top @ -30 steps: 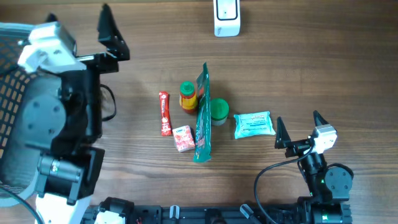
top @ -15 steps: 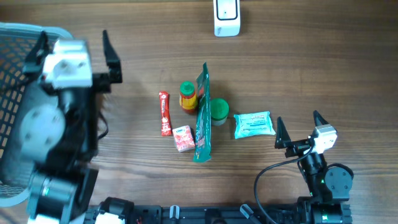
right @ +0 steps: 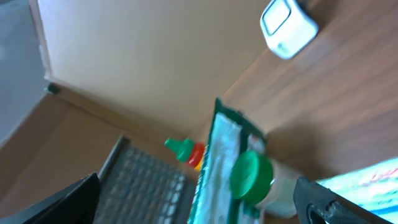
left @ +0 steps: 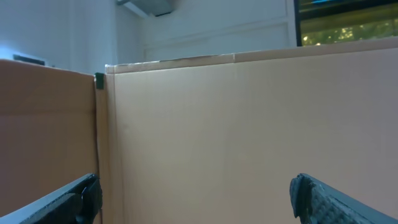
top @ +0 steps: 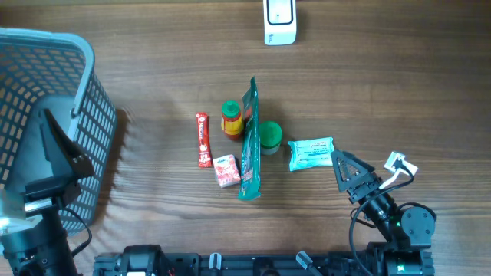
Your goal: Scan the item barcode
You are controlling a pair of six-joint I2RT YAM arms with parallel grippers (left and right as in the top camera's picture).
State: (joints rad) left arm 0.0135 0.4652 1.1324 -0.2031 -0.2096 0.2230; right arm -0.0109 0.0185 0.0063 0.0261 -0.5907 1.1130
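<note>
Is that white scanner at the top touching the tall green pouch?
Apart. The overhead view shows bare wood between the white scanner and the green pouch.

Left arm pulling back, right end effector swinging round

The left arm (top: 38,203) is retreating across the bench (top: 161,69) from 10 o'clock down to 8 o'clock, uncovering most of the mesh basket (top: 86,92). The right end effector (top: 343,173) is turning from pointing at 12 o'clock to about 10 o'clock, its tips now coming just beside the teal packet (top: 312,153).

Teal packet (top: 313,153) near green pouch (top: 250,146)
</note>
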